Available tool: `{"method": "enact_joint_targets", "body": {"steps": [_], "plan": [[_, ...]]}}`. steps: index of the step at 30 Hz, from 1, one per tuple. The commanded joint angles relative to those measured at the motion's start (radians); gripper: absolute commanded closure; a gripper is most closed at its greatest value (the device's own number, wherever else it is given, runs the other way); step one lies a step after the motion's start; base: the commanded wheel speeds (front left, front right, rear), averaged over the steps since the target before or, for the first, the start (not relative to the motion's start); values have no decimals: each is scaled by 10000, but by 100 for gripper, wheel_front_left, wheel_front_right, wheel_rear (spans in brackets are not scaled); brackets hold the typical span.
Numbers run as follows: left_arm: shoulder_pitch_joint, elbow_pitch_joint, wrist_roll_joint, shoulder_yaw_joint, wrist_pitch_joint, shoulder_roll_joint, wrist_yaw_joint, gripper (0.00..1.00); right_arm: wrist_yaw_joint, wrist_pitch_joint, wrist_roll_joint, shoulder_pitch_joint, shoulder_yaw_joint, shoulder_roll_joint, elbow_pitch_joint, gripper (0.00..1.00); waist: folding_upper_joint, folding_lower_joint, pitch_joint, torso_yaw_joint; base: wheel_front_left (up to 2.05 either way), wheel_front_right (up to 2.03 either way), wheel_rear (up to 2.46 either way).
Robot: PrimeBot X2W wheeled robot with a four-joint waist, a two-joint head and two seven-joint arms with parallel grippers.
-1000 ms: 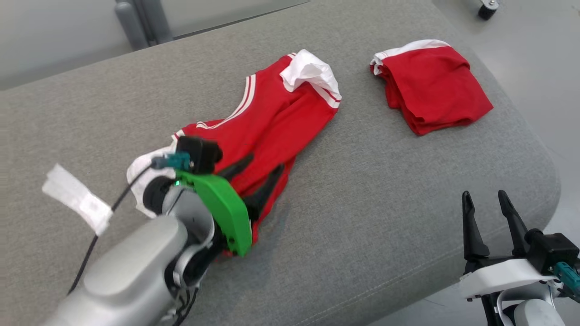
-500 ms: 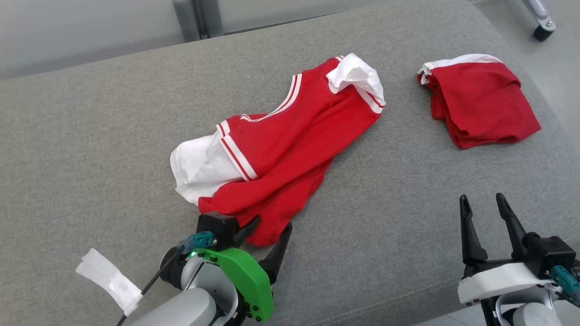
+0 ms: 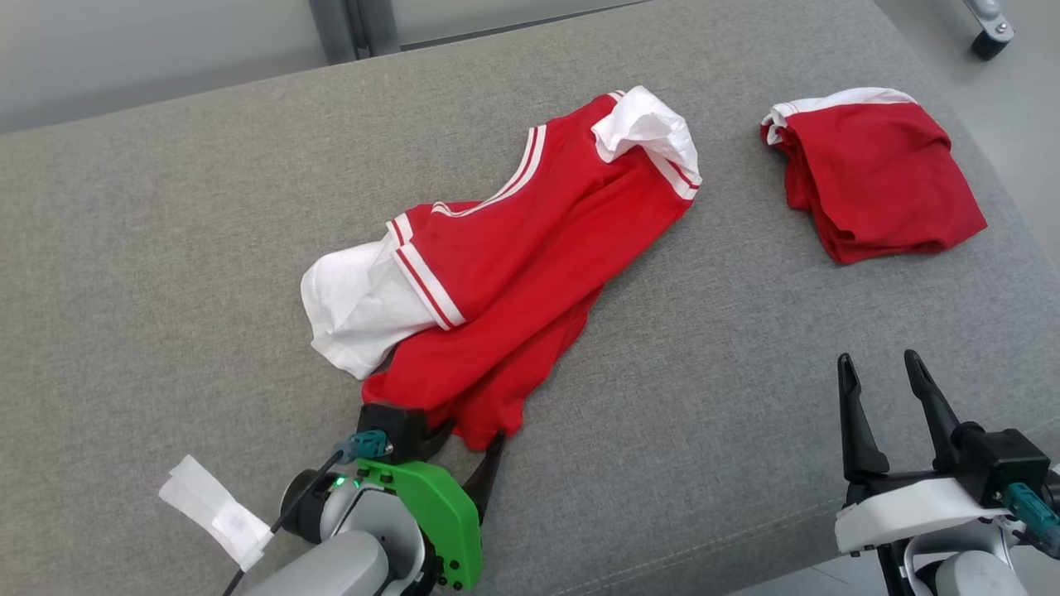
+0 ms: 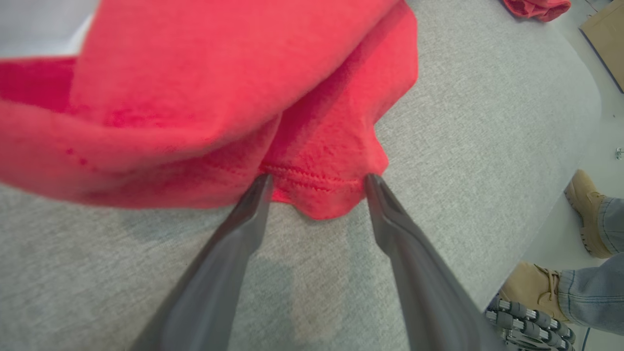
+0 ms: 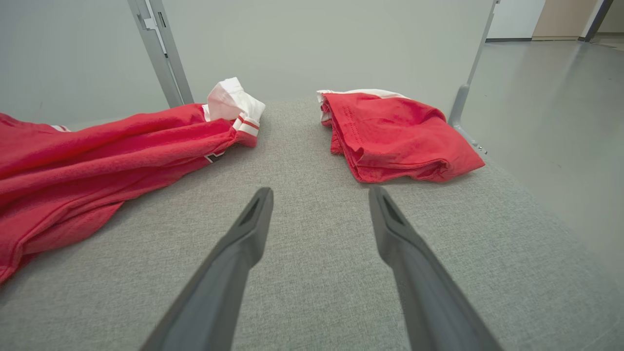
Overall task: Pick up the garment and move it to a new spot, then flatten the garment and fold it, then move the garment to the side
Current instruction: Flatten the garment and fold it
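Grey woven table (image 3: 166,248), padded, wide across the head view, pale wall (image 3: 124,50) behind. At far left near the front edge, a strip of white tape (image 3: 211,513) on a black cable (image 3: 277,521). Just right of it, left hand (image 3: 472,437), green-cased, fingers spread wide and gripping nothing, tips at the nearest hem of the garment (image 3: 513,265); possibly touching the cloth, hard to tell from the blurred wrist view. Garment: red jersey with white sleeves and white striped trim, crumpled in a long diagonal heap mid-table, not yet flattened. Likely light, limp and soft, apt to drape and bunch when lifted; not fragile, unlikely to slide on the woven cover. Best taken at the stitched hem corner (image 4: 321,204) lying between the fingers, pinched low and firmly. Further right, well apart, a second red garment (image 3: 878,178), already folded. At lower right, right hand (image 3: 878,358), fingers likewise spread, empty, above bare table.
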Motion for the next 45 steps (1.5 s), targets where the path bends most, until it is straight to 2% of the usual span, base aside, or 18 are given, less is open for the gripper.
{"method": "enact_joint_targets", "body": {"steps": [1,2,10,13,17,21,23,26,28,30,31,35,39,40,41,42,45], "plan": [[-75,128,-117,61,-66,-6,-71,61,-15,3,-28,-26,-16,-18,9,0,0,-1,-18,-65,0,0,0],[-79,164,-131,73,-92,-7,-109,100,-15,3,-23,-1,-29,-18,7,0,0,-1,-25,-79,0,0,0],[-30,-330,-405,164,79,347,-440,100,-15,3,-19,204,-146,-18,31,0,0,-1,-179,30,0,0,0],[226,-1470,-907,445,443,958,-610,100,-15,3,-29,300,-240,-20,12,0,0,-1,-348,135,0,0,0],[180,-3761,-1742,856,1484,2464,-811,100,-15,3,-125,509,-443,-18,-22,0,0,-1,-596,430,0,0,0],[186,-6192,-3687,1445,3258,4488,-1701,100,-14,3,-54,604,-362,-17,56,0,0,-1,-817,600,0,0,0],[177,-6921,-4724,1670,4281,5645,-2036,100,-15,3,-39,539,-277,-20,64,0,0,-1,-846,631,0,0,0],[-91,-7178,-5611,1911,5758,7414,-2200,100,-15,3,-9,379,-255,-21,48,0,0,-1,-784,676,0,0,0],[-385,-6764,-5758,2070,6337,8091,-2154,100,-15,3,6,284,-266,-18,25,0,0,-1,-684,742,0,0,0],[-681,-6112,-5743,2184,6675,8245,-2120,100,-15,3,-16,233,-247,-21,43,0,0,-1,-557,828,0,0,0],[-869,-5696,-5758,2256,6778,8123,-2080,100,-15,3,-20,209,-220,-20,63,0,0,-1,-485,870,0,0,0],[-1600,-3987,-5646,2233,7252,7242,-1913,100,-15,3,-92,-31,-66,-23,80,0,0,-1,-155,969,0,0,0],[-2167,-2419,-4964,1936,7475,6466,-1795,100,-15,3,-156,-314,104,-20,84,0,0,-1,136,840,0,0,0],[-2295,-2088,-4774,1896,7347,6332,-1805,74,-15,3,-159,-373,119,-21,68,0,0,-1,190,796,0,0,0],[-2343,-1843,-4559,1826,7254,6217,-1869,21,-15,3,-183,-399,118,-24,45,0,0,-1,231,754,0,0,0],[-2345,-1607,-4421,1776,7148,6113,-1955,0,-15,3,-206,-388,94,-23,35,0,0,-1,250,724,0,0,0],[-2295,-1129,-4246,1961,6502,6031,-2088,0,-14,3,-229,-201,-31,-18,30,0,0,-1,231,687,0,0,0]]}}
